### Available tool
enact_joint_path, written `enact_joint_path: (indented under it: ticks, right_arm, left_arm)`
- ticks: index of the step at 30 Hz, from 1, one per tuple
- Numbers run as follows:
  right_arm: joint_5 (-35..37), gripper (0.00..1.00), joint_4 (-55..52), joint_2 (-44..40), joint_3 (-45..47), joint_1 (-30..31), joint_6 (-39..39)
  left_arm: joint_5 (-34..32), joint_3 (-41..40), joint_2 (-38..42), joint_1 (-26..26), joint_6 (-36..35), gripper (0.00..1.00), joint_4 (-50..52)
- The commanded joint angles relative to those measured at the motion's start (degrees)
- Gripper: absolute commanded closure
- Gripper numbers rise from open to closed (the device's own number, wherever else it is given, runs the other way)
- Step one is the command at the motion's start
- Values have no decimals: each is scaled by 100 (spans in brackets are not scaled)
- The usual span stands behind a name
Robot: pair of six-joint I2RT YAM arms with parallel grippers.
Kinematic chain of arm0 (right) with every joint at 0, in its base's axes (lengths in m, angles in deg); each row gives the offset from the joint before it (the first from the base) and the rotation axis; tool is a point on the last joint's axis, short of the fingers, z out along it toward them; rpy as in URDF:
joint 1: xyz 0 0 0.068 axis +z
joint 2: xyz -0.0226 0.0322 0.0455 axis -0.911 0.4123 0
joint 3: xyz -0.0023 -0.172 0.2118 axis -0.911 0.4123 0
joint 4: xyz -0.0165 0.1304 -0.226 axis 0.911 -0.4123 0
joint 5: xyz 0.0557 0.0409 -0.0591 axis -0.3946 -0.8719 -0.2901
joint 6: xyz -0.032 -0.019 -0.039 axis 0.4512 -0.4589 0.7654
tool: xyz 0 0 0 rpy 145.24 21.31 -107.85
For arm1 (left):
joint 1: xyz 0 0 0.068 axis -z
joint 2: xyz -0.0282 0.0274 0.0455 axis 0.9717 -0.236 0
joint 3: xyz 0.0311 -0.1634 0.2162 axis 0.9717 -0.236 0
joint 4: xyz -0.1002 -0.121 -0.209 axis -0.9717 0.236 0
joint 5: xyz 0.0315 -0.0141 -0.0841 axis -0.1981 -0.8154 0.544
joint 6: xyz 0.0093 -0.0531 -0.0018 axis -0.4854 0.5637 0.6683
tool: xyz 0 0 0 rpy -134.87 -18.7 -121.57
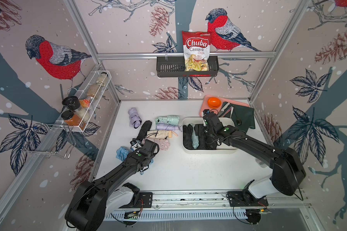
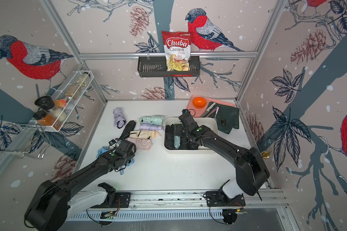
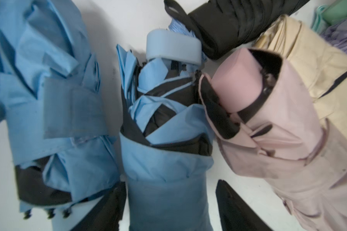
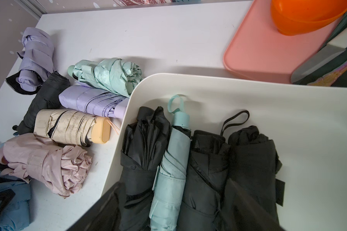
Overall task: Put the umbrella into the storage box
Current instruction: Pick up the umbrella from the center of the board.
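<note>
A folded blue umbrella [image 3: 164,112] lies on the white table between the jaws of my left gripper [image 3: 169,192]. One finger touches its side and a gap shows at the other, so the gripper is open. A second blue umbrella [image 3: 54,100] lies beside it, and a pink one [image 3: 268,120] on the other side. The cream-white storage box [image 1: 208,151] holds black umbrellas and a teal one [image 4: 174,160] side by side. My right gripper [image 4: 173,186] hangs open over them, fingers spread wide. In both top views the left gripper [image 1: 137,143] is near the table's left.
Cream [image 1: 158,134], lilac [image 1: 166,127], mint [image 1: 167,120] and black [image 1: 143,129] umbrellas lie left of the box. Another lilac one [image 1: 134,117] lies farther back. A pink tray [image 1: 205,104] with an orange bowl [image 1: 214,102] and a green cloth [image 1: 244,118] sits behind the box.
</note>
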Motion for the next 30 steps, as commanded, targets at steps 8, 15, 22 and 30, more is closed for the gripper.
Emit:
enact_joint_path:
  ticks: [8,15,22,30]
  right_arm:
    - [-58,19,136,88,-3,-46,8]
    - [-211,20,158,101,-5,-87,-4]
    - [-338,21,137,103,-8,-170,-68]
    - [-676,22,331,-166,158,-333,-219]
  left_arm:
    - [358,-75,-368,-10,55,41,-419]
    - [272,112,91,-9,180,69,-62]
    - [39,567,901,6,115,90,409]
    - [178,1079,1557,8,-602,100,-18]
